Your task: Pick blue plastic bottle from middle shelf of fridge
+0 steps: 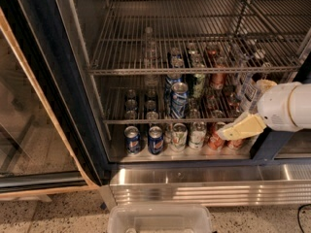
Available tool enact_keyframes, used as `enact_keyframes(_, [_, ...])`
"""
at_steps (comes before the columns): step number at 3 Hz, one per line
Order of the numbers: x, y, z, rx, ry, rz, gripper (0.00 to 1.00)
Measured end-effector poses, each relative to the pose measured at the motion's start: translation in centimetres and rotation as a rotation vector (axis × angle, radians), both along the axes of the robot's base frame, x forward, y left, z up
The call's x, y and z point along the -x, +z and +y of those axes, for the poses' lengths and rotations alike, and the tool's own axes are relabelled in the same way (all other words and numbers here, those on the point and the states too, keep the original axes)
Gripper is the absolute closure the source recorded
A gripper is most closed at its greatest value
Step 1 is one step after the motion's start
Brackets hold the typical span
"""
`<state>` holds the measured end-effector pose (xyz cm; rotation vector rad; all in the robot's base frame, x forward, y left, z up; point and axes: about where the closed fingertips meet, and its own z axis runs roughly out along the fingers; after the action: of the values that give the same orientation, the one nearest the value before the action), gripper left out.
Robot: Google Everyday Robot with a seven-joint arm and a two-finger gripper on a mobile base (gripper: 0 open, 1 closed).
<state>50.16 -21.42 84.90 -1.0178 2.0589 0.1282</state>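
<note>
- The glass sliding door [34,130] fills the 9 o'clock side of the view, next to the dark blue frame of the fridge [73,106].
- A clear plastic bin [160,208] sits on the speckled floor at 6 o'clock, just below the ribbed steel base strip [194,186].
- Under the upper rack [121,42], a clear bottle [148,45] stands at 12 o'clock, with several cans to its 3 o'clock side.
- The middle shelf [116,106] runs the width of the fridge. Small cans stand in rows beneath its left half.
- A blue soda can [179,100] stands near the shelf's front rail, close to the centre of the view.
- On the fridge floor, two blue cans [144,140] stand side by side at 7 o'clock of that soda can. Paler and reddish cans carry the row on toward 3 o'clock.
- The blue plastic bottle [248,90] stands at the right end of the middle shelf, at 3 o'clock in the view. Its blue-and-white label is just beside the white arm housing [286,106].
- The gripper [233,129] hangs at 4 o'clock in the view and at 7 o'clock of the bottle. It is in front of the reddish cans on the fridge floor, and its cream tip points toward 8 o'clock.
- The gripper is spread fully open. It holds nothing that can be seen.
</note>
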Motion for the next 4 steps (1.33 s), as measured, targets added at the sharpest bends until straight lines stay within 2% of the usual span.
enact_keyframes(2, [0.2, -0.6, -0.3, -0.039, -0.048, -0.031, 0.0])
enact_keyframes(3, [1.0, -1.1, -1.8, -0.057, -0.1, -0.049, 0.0])
enact_keyframes(4, [1.1, -1.1, -1.9, -0.057, -0.103, -0.049, 0.0])
